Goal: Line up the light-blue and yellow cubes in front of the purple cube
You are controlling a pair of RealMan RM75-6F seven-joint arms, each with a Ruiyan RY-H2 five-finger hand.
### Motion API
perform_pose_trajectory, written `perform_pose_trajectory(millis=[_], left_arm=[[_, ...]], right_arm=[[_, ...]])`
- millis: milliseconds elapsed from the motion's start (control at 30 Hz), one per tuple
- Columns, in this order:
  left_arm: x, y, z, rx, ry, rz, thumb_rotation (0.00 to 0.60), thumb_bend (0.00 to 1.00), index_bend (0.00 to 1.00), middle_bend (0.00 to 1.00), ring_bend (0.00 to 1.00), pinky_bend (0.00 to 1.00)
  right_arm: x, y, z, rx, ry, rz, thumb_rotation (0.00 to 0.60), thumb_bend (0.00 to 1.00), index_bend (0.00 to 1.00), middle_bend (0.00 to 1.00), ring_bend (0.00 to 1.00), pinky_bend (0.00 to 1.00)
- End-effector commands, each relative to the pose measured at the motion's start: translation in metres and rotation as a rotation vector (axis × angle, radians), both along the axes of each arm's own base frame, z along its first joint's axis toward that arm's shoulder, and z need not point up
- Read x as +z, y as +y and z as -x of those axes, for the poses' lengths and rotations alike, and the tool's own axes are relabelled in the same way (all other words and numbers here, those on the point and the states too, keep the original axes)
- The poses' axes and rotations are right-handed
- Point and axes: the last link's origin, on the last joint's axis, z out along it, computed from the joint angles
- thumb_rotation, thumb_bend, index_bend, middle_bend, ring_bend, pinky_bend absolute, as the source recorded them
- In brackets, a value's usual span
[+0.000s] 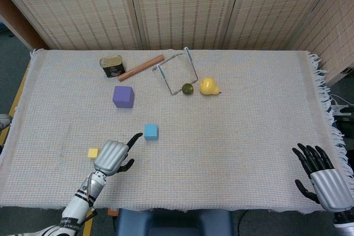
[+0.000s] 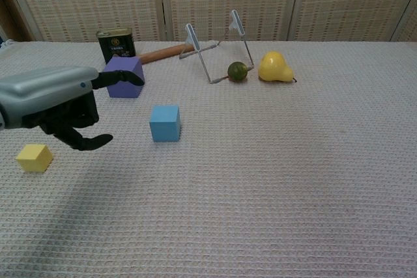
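Note:
The purple cube [image 1: 123,96] [image 2: 124,76] sits left of centre on the woven cloth. Nearer me lies the light-blue cube [image 1: 150,131] [image 2: 165,123], and the small yellow cube [image 1: 93,152] [image 2: 34,157] is down at the left. My left hand [image 1: 113,156] [image 2: 55,105] hovers between the yellow and light-blue cubes and holds nothing. One finger stretches toward the light-blue cube without touching it, and the thumb stands apart. My right hand [image 1: 326,178] hovers at the front right corner with fingers spread and empty; the chest view does not show it.
At the back stand a tin can [image 1: 112,66], a wooden rod [image 1: 141,67] and a wire stand [image 1: 177,73]. A green lime [image 1: 188,88] and a yellow pear [image 1: 208,86] lie beside the stand. The cloth's front edge [image 1: 182,209] runs just below my left hand.

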Motion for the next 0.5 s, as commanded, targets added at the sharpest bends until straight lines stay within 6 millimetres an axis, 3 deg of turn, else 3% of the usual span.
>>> perform_pose_trajectory(millis=[33,233,500], left_arm=[[-0.03,0.028,-0.015,0.02,0.025,-0.017,0.6,0.35,0.16,1.0,1.0,1.0],[-0.048,0.05,-0.022,0.044,0.071,-0.075,0.6,0.35,0.17,1.0,1.0,1.0],[-0.062,0.066,-0.017,0.088,0.111,-0.085,0.6,0.34,0.19,1.0,1.0,1.0]], right_arm=[[0.004,0.0,0.002,-0.012,-0.005,0.016,0.6,0.11,0.0,0.0,0.0,0.0],[0.003,-0.005,0.005,-0.034,-0.003,-0.006,0.6,0.11,0.0,0.0,0.0,0.0],[0.001,-0.009,0.007,-0.053,-0.001,-0.033,0.6,0.11,0.0,0.0,0.0,0.0]])
